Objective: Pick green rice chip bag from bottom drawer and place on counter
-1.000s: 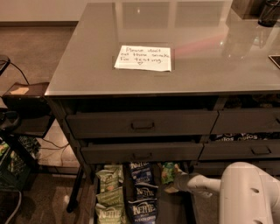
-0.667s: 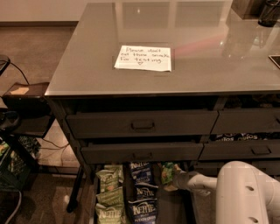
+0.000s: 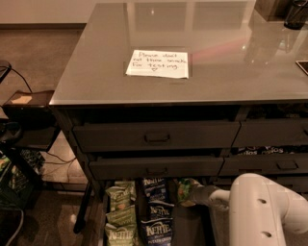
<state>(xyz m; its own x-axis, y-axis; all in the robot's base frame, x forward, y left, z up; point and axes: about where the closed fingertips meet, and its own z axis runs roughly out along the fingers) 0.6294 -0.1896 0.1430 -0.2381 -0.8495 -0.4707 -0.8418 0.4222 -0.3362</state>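
The green rice chip bag [image 3: 183, 189] lies at the back right of the open bottom drawer [image 3: 186, 227], just under the drawer above it. My gripper [image 3: 196, 194] reaches in from the right, at the bag's right edge, on the end of my white arm [image 3: 260, 211]. Whether it touches the bag is not visible. The counter [image 3: 226, 67] is glossy grey and bears a white handwritten note [image 3: 158, 64].
Olive-green Kettle bags [image 3: 117, 211] and dark blue Kettle bags [image 3: 156, 214] fill the drawer's left rows. Two drawers with recessed handles [image 3: 156, 137] sit above. A dark container [image 3: 296, 14] stands at the counter's far right. A low cart and cables [image 3: 21, 139] are at the left.
My white arm has shifted slightly to the left. The green bag and gripper stay at nearly the same spot in the drawer.
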